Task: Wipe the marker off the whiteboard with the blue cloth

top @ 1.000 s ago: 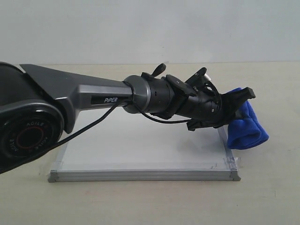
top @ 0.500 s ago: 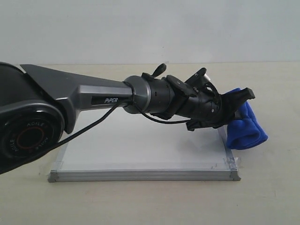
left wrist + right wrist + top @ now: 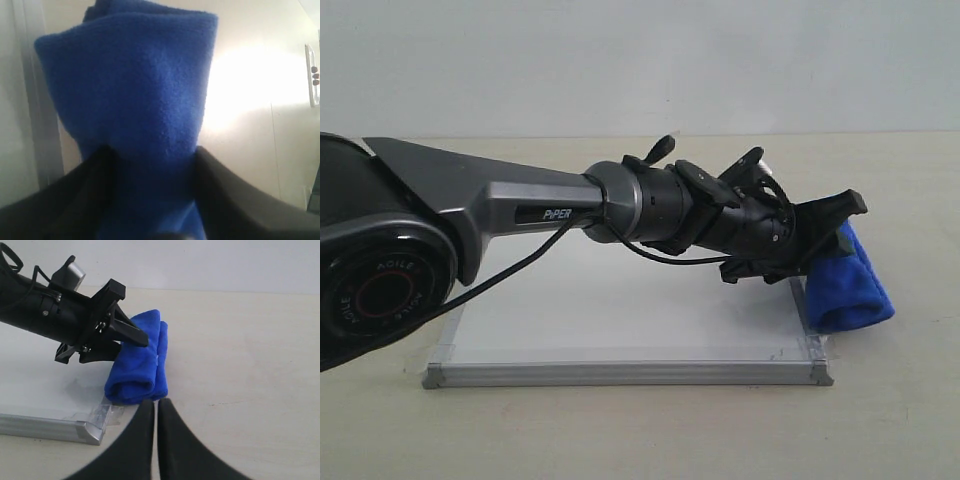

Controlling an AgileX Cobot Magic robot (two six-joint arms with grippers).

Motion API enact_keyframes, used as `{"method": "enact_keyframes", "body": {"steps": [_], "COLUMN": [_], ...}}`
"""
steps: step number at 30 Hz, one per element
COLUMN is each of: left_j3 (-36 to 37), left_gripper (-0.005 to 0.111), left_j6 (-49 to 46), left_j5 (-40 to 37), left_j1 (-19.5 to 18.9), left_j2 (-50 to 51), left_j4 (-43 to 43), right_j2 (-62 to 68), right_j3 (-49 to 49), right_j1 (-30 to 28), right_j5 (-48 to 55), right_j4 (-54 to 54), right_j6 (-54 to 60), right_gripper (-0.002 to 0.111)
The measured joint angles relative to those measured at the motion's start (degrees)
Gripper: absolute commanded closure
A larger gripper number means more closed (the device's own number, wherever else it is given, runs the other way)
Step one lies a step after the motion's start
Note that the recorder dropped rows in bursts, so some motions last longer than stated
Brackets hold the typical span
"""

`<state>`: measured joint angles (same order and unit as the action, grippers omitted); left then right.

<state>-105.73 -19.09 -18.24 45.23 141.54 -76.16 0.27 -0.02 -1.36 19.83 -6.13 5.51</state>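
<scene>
The blue cloth (image 3: 852, 290) lies low on the tabletop just past the whiteboard's (image 3: 620, 310) right edge. My left gripper (image 3: 830, 245) reaches across the board and is letting go of the cloth's far end. Up close the blue cloth (image 3: 135, 85) lies between both dark fingers of the left gripper (image 3: 152, 150). From the right wrist, the cloth (image 3: 140, 365) rests beside the whiteboard's taped corner (image 3: 90, 432). My right gripper (image 3: 156, 402) hovers in front of it, shut on nothing. No red marker shows on the visible board; the arm hides part of it.
The board sits on a beige table (image 3: 900, 400) in front of a pale wall. My left arm's grey link (image 3: 520, 210) spans the board from the left. A small wall fixture (image 3: 313, 75) shows at the edge of the left wrist view.
The cloth has sunk a little; it now lies flatter against the table beside the board.
</scene>
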Motion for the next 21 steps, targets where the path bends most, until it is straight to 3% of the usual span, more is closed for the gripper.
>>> {"method": "enact_keyframes", "body": {"steps": [11,16,18,21], "left_j3": [0.0,0.0,0.0,-0.04], "left_gripper": [0.039,0.039,0.044,0.063], "left_j6": [1.02,1.02,1.02,1.02], "left_j5": [-0.54,-3.75,-5.84,-8.45], "left_j1": [-0.13,-2.88,-4.46,-6.55], "left_j2": [-0.32,-3.02,-4.55,-6.22], "left_j4": [0.0,0.21,0.21,0.21], "right_j2": [0.0,0.0,0.0,0.0], "right_j3": [0.0,0.0,0.0,0.0], "right_j1": [0.0,0.0,0.0,0.0], "right_j5": [0.0,0.0,0.0,0.0], "right_j4": [0.0,0.0,0.0,0.0], "right_j6": [0.0,0.0,0.0,0.0], "right_gripper": [0.108,0.108,0.108,0.108]}}
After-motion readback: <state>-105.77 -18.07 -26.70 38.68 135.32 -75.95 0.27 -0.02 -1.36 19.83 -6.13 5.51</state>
